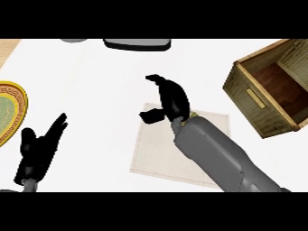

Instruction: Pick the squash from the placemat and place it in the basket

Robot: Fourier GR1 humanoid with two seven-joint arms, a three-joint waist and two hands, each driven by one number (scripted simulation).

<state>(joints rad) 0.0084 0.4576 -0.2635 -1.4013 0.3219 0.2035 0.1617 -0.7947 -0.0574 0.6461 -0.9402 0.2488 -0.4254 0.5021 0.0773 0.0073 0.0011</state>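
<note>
Squash barely visible, mostly hidden under black right hand (pixel 171 100) curled above pale square placemat (pixel 163 153), contents impossible to tell; tan wicker basket (pixel 246 88) well apart to right, not yet filled; open left hand (pixel 39 149) resting over white worktop (pixel 89 76).

One basket (pixel 265 106), one placemat (pixel 157 153), one plate (pixel 17 118) (gold-rimmed), two hands.

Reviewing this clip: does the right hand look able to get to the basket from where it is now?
Probably yes. The right hand hangs over the placemat, and only bare counter shows between it and the open-topped basket.
</note>
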